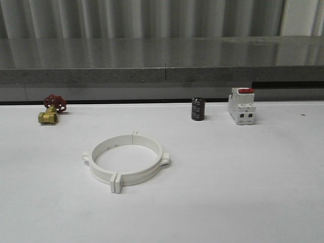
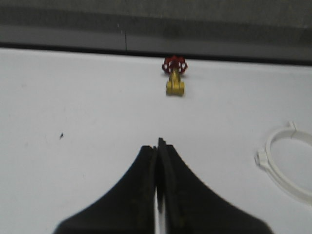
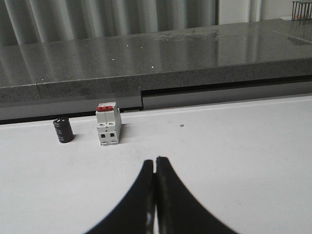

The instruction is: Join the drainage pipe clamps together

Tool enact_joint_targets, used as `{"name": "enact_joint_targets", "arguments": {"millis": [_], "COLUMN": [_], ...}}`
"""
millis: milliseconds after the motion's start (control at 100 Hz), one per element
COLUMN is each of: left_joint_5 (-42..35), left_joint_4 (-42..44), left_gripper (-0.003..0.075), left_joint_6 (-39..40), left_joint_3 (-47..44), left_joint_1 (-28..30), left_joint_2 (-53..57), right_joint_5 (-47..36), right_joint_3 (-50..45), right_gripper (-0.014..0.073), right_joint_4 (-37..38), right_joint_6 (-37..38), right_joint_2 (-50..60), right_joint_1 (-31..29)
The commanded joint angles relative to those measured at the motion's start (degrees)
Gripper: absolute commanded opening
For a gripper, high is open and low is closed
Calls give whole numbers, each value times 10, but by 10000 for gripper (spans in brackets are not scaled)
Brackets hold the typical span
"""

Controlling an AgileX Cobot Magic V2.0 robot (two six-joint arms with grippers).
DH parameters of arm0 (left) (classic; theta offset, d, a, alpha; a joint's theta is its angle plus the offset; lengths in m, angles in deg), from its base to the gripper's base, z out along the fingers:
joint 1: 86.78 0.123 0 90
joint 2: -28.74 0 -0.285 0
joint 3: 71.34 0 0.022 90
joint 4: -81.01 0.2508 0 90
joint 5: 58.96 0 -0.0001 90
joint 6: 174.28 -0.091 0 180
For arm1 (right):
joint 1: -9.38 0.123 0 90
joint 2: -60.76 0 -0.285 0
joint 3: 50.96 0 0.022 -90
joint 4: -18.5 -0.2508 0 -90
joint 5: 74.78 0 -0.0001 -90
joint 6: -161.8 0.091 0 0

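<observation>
The two white drainage pipe clamps [image 1: 125, 161] lie on the white table as one closed ring, their end tabs meeting at the near side and the far side. Part of that ring [image 2: 285, 163] shows at the edge of the left wrist view. My left gripper [image 2: 157, 145] is shut with nothing between its black fingers, hovering over bare table some way from the ring. My right gripper [image 3: 155, 161] is shut and empty too, over bare table in front of the switch block.
A brass valve with a red handwheel [image 1: 50, 110] sits at the back left. A small black cylinder [image 1: 198, 109] and a white switch block with a red top [image 1: 241, 105] stand at the back right. A grey ledge [image 1: 162, 61] runs behind the table.
</observation>
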Motion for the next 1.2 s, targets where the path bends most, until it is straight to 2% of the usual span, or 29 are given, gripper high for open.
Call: {"name": "enact_joint_targets", "arguments": {"millis": [0, 90, 270, 510, 1190], "left_joint_5": [-136, -177, -177, -177, -177], "left_joint_4": [4, 4, 4, 4, 9], "left_gripper": [-21, -21, -21, -21, -21], "left_joint_6": [-1, -1, -1, -1, -1], "left_joint_3": [-31, -84, -163, -220, -220], "left_joint_1": [1, 1, 1, 1, 1], "left_joint_2": [26, 70, 170, 275, 273], "right_joint_5": [-50, -50, -50, -50, -50], "right_joint_3": [9, 9, 9, 9, 9], "right_gripper": [-60, -60, -60, -60, -60], "right_joint_4": [-1, -1, -1, -1, -1], "right_joint_6": [-7, -7, -7, -7, -7], "right_joint_2": [11, 11, 11, 11, 11], "right_joint_1": [-4, -4, -4, -4, -4]}}
